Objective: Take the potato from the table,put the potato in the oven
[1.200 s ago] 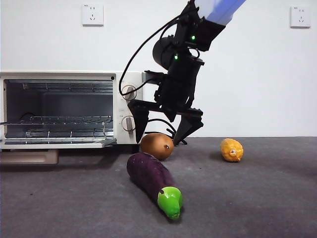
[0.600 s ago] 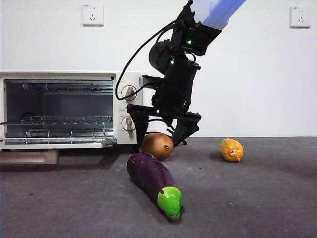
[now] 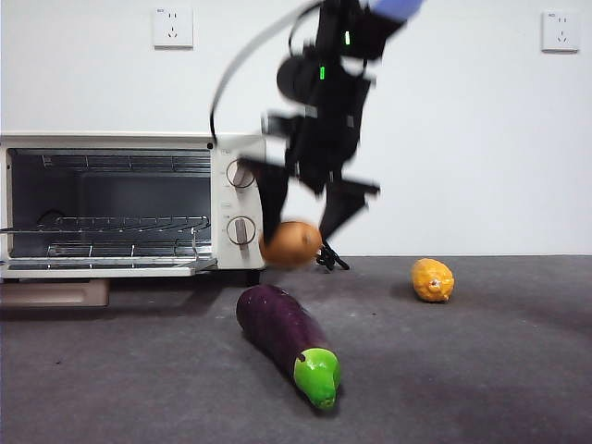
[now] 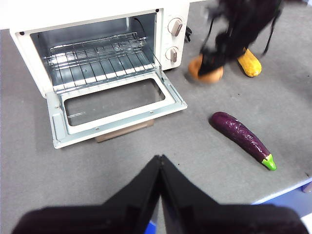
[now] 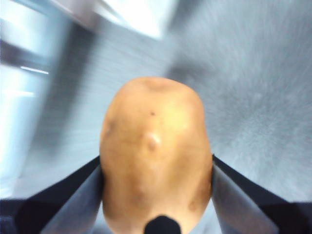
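Front view: I see my right gripper clamped on the potato, clear of the table, beside the oven; I'd carry it up and left toward the open door. Left wrist view: left gripper closed, empty, waiting. Right wrist view: the potato fills the jaws; the surroundings are smeared, so clearance is hard to judge.

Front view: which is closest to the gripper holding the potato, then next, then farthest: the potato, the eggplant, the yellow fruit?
From the right gripper:
1. The potato, between its jaws, off the table.
2. The eggplant, lying just below it.
3. The yellow fruit, off to the side on the table.
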